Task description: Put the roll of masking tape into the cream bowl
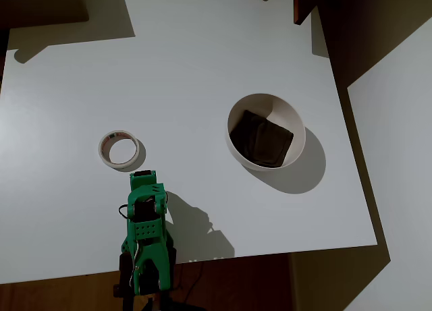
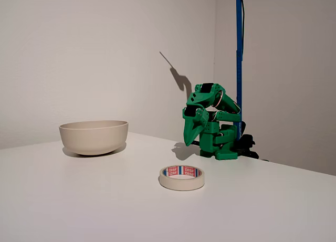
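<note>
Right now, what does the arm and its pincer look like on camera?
The arm is bright green plastic with black motor blocks at the joints. Its pincer tapers to a green, beak-like point. Thin dark cables loop beside the upper segment, which has a grid of small holes.

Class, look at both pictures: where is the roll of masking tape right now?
The roll of masking tape lies flat on the white table, left of the cream bowl in the overhead view, just beyond the folded green arm.

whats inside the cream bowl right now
In the overhead view, the cream bowl holds a dark brown folded square item. It covers most of the bowl's floor, so anything beneath stays hidden.
</note>
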Robot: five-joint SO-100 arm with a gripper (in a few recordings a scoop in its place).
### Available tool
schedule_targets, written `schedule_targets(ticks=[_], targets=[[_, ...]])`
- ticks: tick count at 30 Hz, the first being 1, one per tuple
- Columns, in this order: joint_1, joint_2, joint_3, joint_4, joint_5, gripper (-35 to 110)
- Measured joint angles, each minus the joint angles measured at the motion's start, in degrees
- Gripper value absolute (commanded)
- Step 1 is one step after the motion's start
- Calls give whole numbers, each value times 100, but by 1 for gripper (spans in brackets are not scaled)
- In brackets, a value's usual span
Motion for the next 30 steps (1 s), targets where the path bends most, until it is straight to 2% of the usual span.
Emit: schedule_targets(ticks=[30], targets=[[-176,-9,0,-35,255,-8]])
